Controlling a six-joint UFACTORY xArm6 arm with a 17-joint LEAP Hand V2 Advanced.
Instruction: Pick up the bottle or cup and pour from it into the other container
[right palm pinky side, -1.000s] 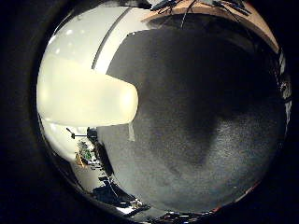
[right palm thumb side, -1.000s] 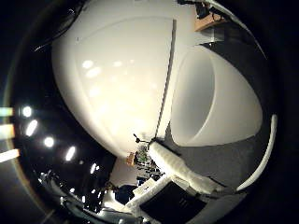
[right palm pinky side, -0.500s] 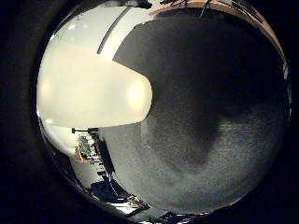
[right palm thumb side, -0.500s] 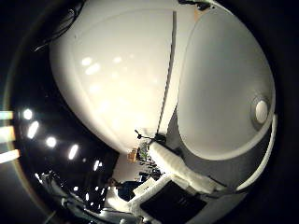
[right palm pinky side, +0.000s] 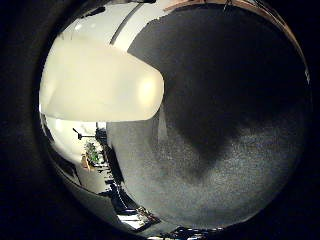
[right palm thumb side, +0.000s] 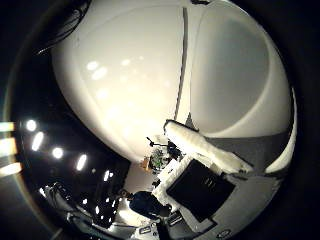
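Little finger side palm view: a pale cream, smooth-sided container (right palm pinky side: 100, 80) fills the upper left of the frame, very close to the palm, its rounded end pointing toward the centre. Whether it is a bottle or a cup cannot be told. Behind it a dark grey, speckled tabletop (right palm pinky side: 240, 150) covers the right and lower part of the frame, with a darker shadow patch across its middle. A wooden edge shows along the top of the frame. At lower left a strip of the room shows, small and unclear. Thumb side palm view: a large white rounded surface (right palm thumb side: 125, 80) takes up the upper left and centre, with bright light spots on it; a second pale curved surface (right palm thumb side: 240, 85) sits to its right, parted from it by a thin dark line. It is unclear which of these is the container. A white finger of the robot hand (right palm thumb side: 205, 147) reaches across the lower centre, straight. Whether the robot hand is closed on anything cannot be told.
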